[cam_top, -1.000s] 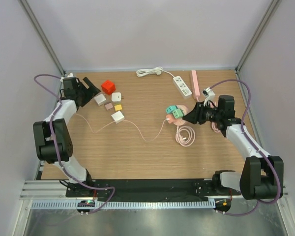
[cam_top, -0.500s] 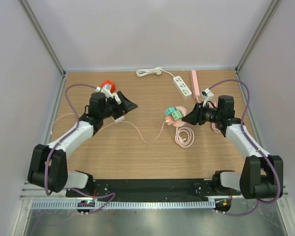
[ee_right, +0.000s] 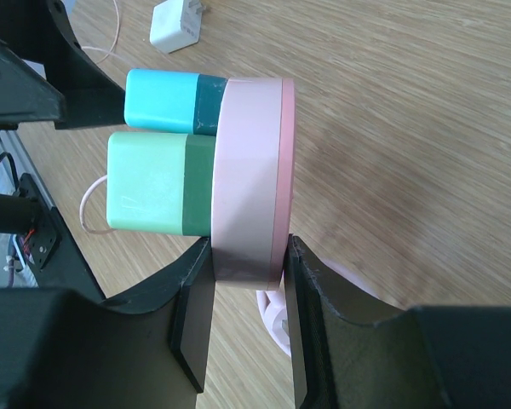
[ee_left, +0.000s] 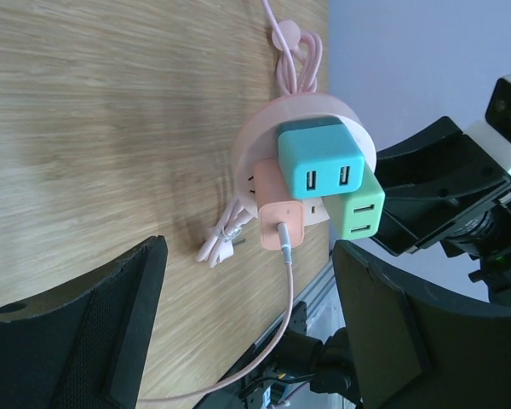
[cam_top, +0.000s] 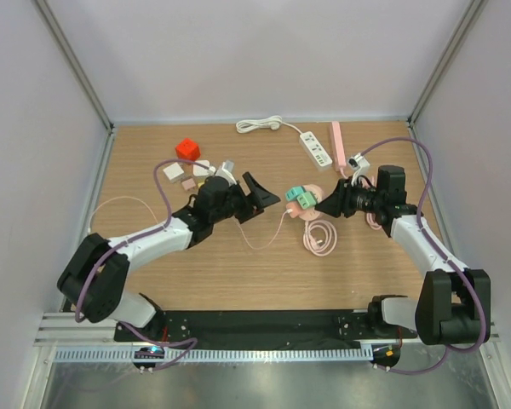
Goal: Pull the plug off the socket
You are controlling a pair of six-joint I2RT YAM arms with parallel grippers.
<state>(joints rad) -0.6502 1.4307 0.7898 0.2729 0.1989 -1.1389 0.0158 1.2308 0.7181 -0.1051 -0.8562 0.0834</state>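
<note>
A round pink socket point(ee_left: 260, 141) sits right of the table's middle, nearer the right edge. It is turned on its rim so that its face points toward the left edge. The right gripper point(ee_right: 247, 273) pinches the rim between its two fingers. Three plugs stand in the face: a teal plug point(ee_left: 319, 158), a green plug point(ee_left: 358, 213) and a pink plug point(ee_left: 277, 217) with a thin cable point(ee_left: 285, 307).

The left gripper point(cam_top: 262, 203) hovers just beside the plugs, fingers spread wide and touching none. The socket looks braced, but no plug is out; the grasp and the pull remain.

The prongs are hidden, so how deep each plug sits is unclear. The socket is held clear above the table point(cam_top: 238, 273).
</note>
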